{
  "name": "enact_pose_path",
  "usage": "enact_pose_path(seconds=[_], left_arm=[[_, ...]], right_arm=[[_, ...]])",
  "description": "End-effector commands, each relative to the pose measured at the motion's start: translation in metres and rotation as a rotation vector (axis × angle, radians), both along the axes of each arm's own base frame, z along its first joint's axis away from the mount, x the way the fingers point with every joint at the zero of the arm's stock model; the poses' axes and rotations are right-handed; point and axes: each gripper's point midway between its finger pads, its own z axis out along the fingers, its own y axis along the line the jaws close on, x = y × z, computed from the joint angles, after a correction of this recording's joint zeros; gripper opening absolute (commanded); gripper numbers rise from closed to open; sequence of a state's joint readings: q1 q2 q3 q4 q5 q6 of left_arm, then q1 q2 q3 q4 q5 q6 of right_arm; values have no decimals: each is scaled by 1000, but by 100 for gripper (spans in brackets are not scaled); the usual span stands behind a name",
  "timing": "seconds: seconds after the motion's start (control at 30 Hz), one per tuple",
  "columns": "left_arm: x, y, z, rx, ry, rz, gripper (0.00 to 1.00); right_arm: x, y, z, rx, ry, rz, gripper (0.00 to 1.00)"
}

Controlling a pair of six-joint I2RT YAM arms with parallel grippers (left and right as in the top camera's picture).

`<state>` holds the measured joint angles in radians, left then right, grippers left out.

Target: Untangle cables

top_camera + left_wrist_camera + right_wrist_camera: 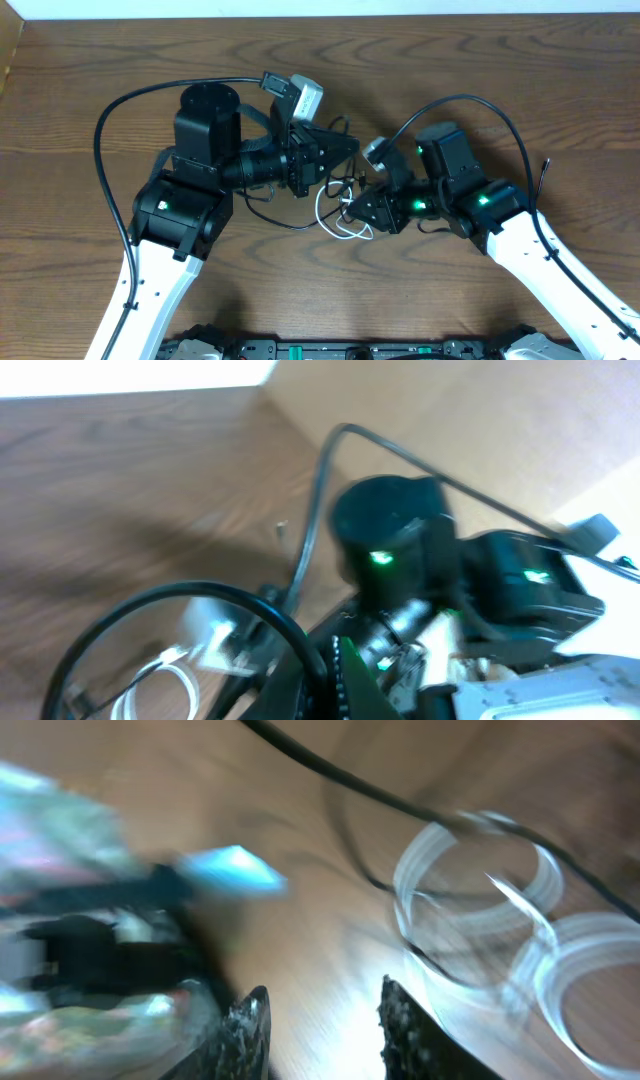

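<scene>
Closest to the overhead lens stands the left arm's black joint housing (205,115), at nine o'clock on the table (90,60), with a thick arm lead (105,130) looping round it. From there the left gripper (345,148) reaches toward three o'clock. It is clenched tight, and a thin dark strand shows right at its tip. Whether it pinches a cord I cannot tell, since its own wrist view is blurred and hides the tip.

Just at six o'clock of that tip lies the bundle. The white cable (320,212) sits in a few small loops, and the black cable (285,224) trails out toward eight o'clock and crosses the white; over or under, I cannot tell. In the right wrist view the white loops overlap one another, with a dark cord running past them.

At three o'clock of the bundle the right gripper (352,207) comes in from four o'clock, high above the white loops. Its jaws stand parted, with bare wood between the fingers (250,1020) and nothing grasped. The loops lie beyond them toward one o'clock in that view.

I judge little done so far: both cords sit heaped in one spot, crossing, and neither lies stretched out alone. Nearly all is left: take one cord, draw it clear, and lay the two well apart.
</scene>
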<state>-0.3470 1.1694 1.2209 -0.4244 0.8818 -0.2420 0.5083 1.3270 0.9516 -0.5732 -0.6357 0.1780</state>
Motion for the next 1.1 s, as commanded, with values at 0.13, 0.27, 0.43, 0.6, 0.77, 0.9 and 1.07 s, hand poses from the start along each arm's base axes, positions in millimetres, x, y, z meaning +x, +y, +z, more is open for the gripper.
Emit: enact_pose_path(seconds=[0.13, 0.27, 0.43, 0.6, 0.77, 0.9, 1.07], left_arm=[[43, 52, -33, 238, 29, 396, 7], [52, 86, -61, 397, 78, 564, 8], [50, 92, -93, 488, 176, 564, 7], [53, 91, -112, 528, 230, 551, 7], [58, 89, -126, 554, 264, 542, 8], [60, 88, -138, 576, 296, 535, 7], [60, 88, -154, 611, 342, 523, 7]], right_arm=[[23, -52, -41, -321, -15, -243, 43], [22, -51, -48, -323, 29, -266, 45], [12, -31, -71, -309, 124, -198, 49], [2, -22, -95, -351, 181, -151, 50], [-12, -6, -108, -322, 253, -85, 47], [-16, 3, -111, -302, 281, -71, 44], [-21, 7, -111, -307, 253, -22, 48]])
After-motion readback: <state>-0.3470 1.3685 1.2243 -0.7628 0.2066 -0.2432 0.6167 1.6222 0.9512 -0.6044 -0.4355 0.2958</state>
